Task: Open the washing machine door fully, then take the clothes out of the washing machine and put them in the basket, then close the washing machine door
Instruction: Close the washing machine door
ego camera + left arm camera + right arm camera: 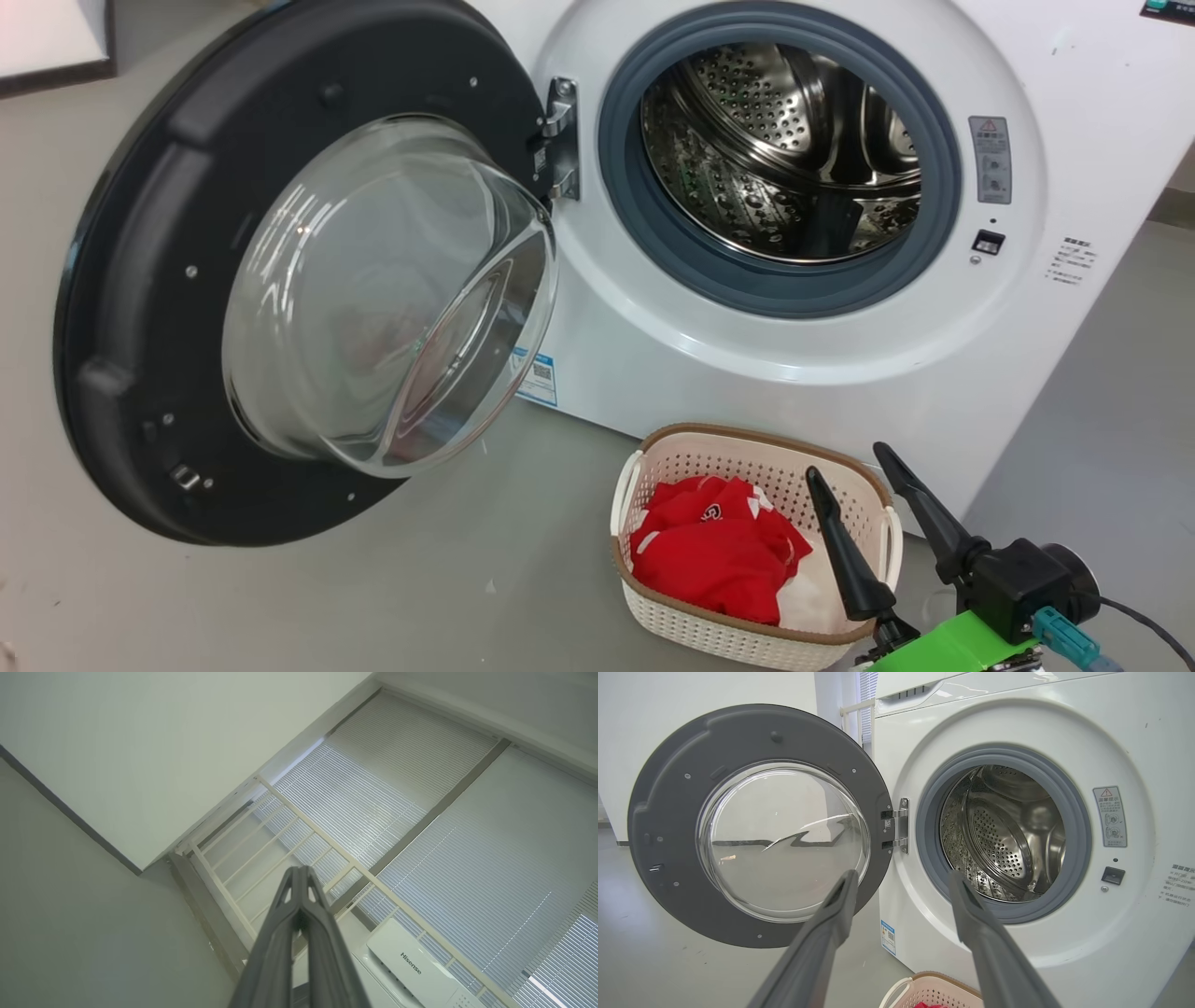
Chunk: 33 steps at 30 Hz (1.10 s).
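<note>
The clothes are out — I'd bring my empty, wide-open right claw behind the washing machine door, then push steadily.

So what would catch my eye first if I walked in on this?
The big black washing machine door hangs wide open on the left, its clear glass bowl bulging out, next to the shiny steel drum in the white washing machine. Lower down, in front of it, a cream basket holds bright red clothes, with the right gripper spread open by the basket's right end.
</note>
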### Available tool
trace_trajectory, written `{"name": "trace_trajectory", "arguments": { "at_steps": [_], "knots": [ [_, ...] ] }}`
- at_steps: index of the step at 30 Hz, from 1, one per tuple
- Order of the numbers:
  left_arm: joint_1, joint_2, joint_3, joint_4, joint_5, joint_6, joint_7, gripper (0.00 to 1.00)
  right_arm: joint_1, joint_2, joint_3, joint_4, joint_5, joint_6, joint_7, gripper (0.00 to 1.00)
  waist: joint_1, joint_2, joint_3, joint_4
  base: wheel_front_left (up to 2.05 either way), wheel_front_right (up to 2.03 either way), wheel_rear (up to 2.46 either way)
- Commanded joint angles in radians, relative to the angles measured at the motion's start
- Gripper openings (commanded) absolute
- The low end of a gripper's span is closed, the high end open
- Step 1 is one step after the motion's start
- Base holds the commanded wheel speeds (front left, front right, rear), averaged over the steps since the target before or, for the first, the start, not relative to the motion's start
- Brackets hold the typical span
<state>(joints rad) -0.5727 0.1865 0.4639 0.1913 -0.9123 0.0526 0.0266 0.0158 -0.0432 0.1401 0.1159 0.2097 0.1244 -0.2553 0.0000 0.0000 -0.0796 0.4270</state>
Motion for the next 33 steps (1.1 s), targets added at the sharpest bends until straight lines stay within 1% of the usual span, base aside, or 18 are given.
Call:
{"name": "trace_trajectory", "arguments": {
  "at_steps": [1,4,6,8,11,13,16,20,28,31,33],
  "knots": [
    [-0.065,0.065,0.033,0.017,-0.020,0.021,0.032,0.00,-0.022,-0.007,0.016,-0.022,0.006,0.006,-0.006,1.00,0.0000,0.0000,0.000,-0.008,0.00,0.00,0.00],
    [-0.133,0.099,0.046,0.114,-0.058,0.061,0.094,0.00,-0.021,-0.007,0.014,-0.022,0.007,0.006,-0.006,1.00,0.0000,0.0000,-0.002,-0.015,0.00,0.00,0.00],
    [-0.174,0.120,0.052,0.192,-0.076,0.106,0.142,0.00,-0.019,-0.007,0.013,-0.021,0.007,0.006,-0.006,1.00,0.0000,0.0000,-0.003,-0.017,0.00,0.00,0.00],
    [-0.214,0.143,0.054,0.266,-0.089,0.138,0.180,0.00,-0.019,-0.007,0.013,-0.020,0.007,0.006,-0.006,1.00,0.0000,0.0000,-0.004,-0.020,0.00,0.00,0.00],
    [-0.265,0.182,0.038,0.378,-0.093,0.169,0.242,0.00,-0.017,-0.007,0.017,-0.021,0.006,0.006,-0.006,1.00,0.0000,0.0000,-0.005,-0.024,0.00,0.00,0.00],
    [-0.294,0.204,0.020,0.444,-0.094,0.175,0.285,0.00,-0.019,-0.007,0.022,-0.022,0.004,0.006,-0.006,1.00,0.0000,0.0000,-0.004,-0.028,0.00,0.00,0.00],
    [-0.320,0.234,-0.007,0.530,-0.090,0.171,0.344,0.00,-0.023,-0.007,0.028,-0.022,0.001,0.006,-0.006,1.00,0.0000,0.0000,-0.001,-0.038,0.00,0.00,0.00],
    [-0.330,0.259,-0.029,0.617,-0.093,0.149,0.406,0.00,-0.026,-0.007,0.037,-0.021,0.005,0.006,-0.006,1.00,0.0000,0.0000,0.004,-0.055,0.00,0.00,0.00],
    [-0.326,0.278,-0.047,0.714,-0.091,0.104,0.432,0.00,-0.021,-0.007,0.038,-0.017,0.008,0.006,-0.006,1.00,0.0000,0.0000,0.007,-0.083,0.00,0.00,0.00],
    [-0.324,0.278,-0.064,0.728,-0.082,0.083,0.433,0.00,-0.022,-0.007,0.032,-0.017,0.005,0.006,-0.006,1.00,0.0000,0.0000,0.008,-0.086,0.00,0.00,0.00],
    [-0.325,0.268,-0.068,0.737,-0.085,0.072,0.433,0.00,-0.022,-0.007,0.029,-0.017,0.005,0.006,-0.006,1.00,0.0000,0.0000,0.007,-0.086,0.00,0.00,0.00]
  ]
}}
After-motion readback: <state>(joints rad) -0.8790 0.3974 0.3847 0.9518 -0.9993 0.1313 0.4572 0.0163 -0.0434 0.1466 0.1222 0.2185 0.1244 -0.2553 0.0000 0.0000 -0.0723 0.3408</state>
